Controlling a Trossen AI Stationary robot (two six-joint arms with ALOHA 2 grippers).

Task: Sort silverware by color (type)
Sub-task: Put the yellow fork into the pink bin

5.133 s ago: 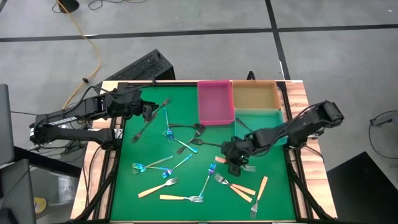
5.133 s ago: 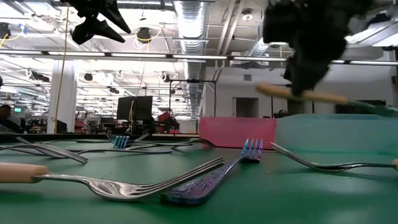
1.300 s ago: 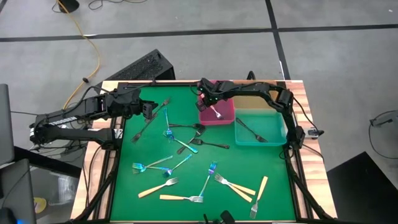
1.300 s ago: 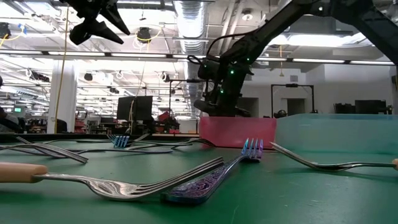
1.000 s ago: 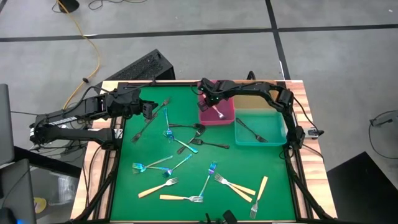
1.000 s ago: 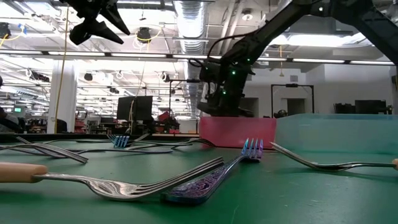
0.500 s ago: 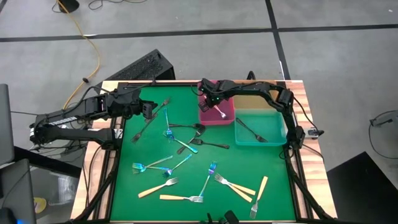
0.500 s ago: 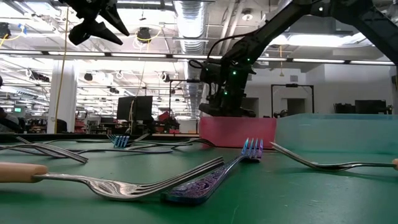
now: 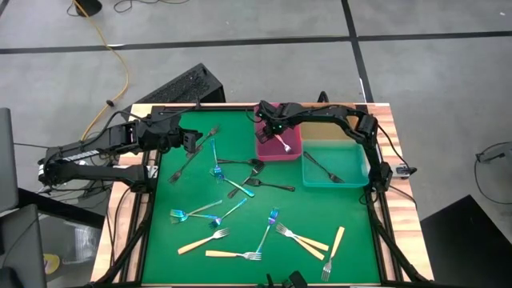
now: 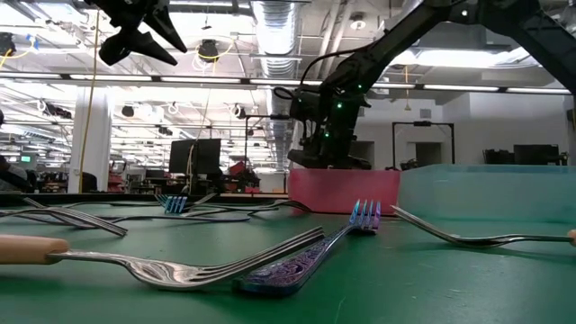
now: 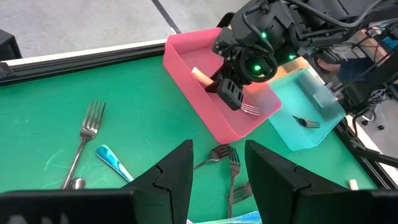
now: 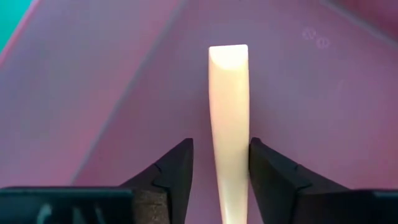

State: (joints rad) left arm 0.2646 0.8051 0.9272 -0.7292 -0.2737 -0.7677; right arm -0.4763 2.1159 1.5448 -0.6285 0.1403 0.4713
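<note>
Item: silverware sort, one moment.

- Tabletop (image 9: 386, 232): wood rim, covered by a green mat (image 9: 184, 268).
- Trays: three, grouped at the far right corner. Pink tray (image 9: 268, 118) toward the middle of the far edge; tan tray (image 9: 326, 122) beside it at the corner; teal tray (image 9: 354, 162) just nearer than the tan one.
- Right jaws: low inside the pink tray, spread to either side of the handle of a tan-handled fork (image 12: 229, 118). One finger (image 12: 171, 171) stands clear of the handle; the other is at its edge. The fork lies on the tray floor with its tines toward the near wall (image 9: 283, 145).
- Left jaws: raised over the far left corner, spread apart, nothing between them.
- Teal tray contents: one dark fork (image 9: 322, 169).
- Tan tray contents: cannot tell.
- Loose on the mat, tan-handled forks: five along the near edge, two left of centre (image 9: 192, 244) (image 9: 230, 254) and three right of centre (image 9: 310, 242) (image 9: 335, 242).
- Loose, blue forks: mid-mat, among them one (image 9: 267, 233) beside the right-hand tan forks, one (image 9: 194, 212) toward the left edge.
- Loose, dark forks: toward the far edge, one (image 9: 189, 162) near the left jaws, others (image 9: 240, 162) (image 9: 269, 185) just short of the pink tray.
</note>
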